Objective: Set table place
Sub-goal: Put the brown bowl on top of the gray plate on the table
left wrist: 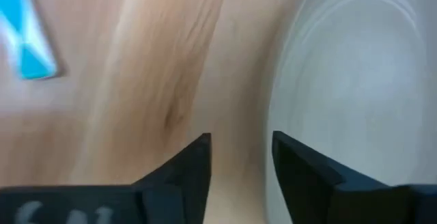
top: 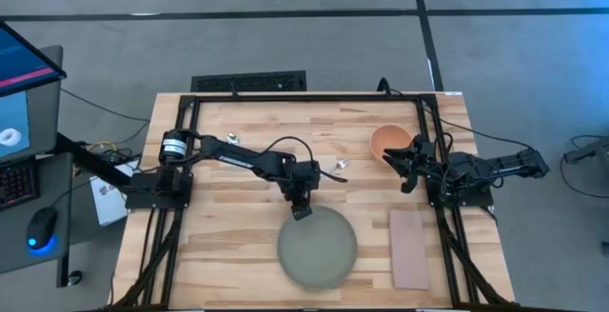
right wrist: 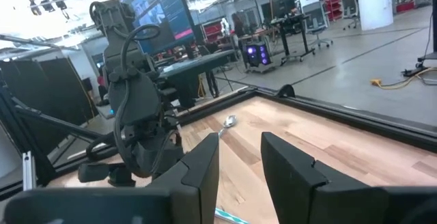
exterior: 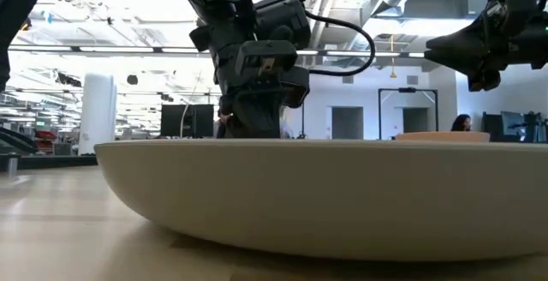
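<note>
- The left gripper [left wrist: 240,162] has its fingers [left wrist: 184,173] parted by a narrow gap with nothing between them, poised right at the plate [left wrist: 355,101] rim; only the left wrist view shows this gap and the bare wood under it.
- From above, the left gripper [top: 302,210] sits at the far edge of the grey-green plate [top: 318,247], which lies on the near middle of the counter [top: 238,255].
- The right gripper [right wrist: 240,166] also has its fingers [right wrist: 287,169] apart and empty; in the high view the right gripper [top: 403,160] hangs beside the orange bowl [top: 390,142] near the counter's far right.
- The pale pinkish napkin [top: 411,249] lies flat to the right of the plate, apart from it.
- The right wrist view alone picks out a spoon [right wrist: 227,123] on the planks; the high view shows small silver cutlery [top: 338,167] mid-counter and another piece [top: 231,138] farther left, too small to tell apart.
- The low view is filled by the plate [exterior: 325,195] wall, with the bowl's rim [exterior: 441,135] just peeking over it.
- No writing can be read anywhere.
- The counter is pale planks in a black frame [top: 304,97]; a monitor [right wrist: 158,5] and an open workshop lie beyond.
</note>
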Robot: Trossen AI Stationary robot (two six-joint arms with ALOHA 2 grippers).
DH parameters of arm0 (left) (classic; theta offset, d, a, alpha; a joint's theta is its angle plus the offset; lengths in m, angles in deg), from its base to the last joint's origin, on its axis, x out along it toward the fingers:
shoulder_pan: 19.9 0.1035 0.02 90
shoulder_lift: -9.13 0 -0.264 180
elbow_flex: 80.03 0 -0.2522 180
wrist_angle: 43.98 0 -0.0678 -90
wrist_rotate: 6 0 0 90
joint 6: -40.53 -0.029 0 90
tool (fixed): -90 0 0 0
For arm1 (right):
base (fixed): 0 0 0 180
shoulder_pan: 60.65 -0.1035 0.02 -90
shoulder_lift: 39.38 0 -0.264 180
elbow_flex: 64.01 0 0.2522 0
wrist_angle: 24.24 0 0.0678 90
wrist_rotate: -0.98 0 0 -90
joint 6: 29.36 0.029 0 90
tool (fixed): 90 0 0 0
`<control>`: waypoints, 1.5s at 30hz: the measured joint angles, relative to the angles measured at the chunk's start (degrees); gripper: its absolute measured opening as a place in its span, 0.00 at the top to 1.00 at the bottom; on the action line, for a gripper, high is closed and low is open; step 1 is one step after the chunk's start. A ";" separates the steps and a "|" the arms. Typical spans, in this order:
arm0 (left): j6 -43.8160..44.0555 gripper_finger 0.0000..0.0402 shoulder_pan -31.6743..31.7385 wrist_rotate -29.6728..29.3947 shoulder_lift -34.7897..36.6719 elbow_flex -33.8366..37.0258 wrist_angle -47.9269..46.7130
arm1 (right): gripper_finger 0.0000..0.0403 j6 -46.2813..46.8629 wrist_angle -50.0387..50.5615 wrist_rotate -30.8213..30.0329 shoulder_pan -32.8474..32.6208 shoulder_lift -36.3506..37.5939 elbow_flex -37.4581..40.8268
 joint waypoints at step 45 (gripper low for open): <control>-13.22 0.58 5.05 -28.13 58.18 34.58 32.49 | 0.67 56.96 90.11 -3.21 15.68 -30.64 -64.83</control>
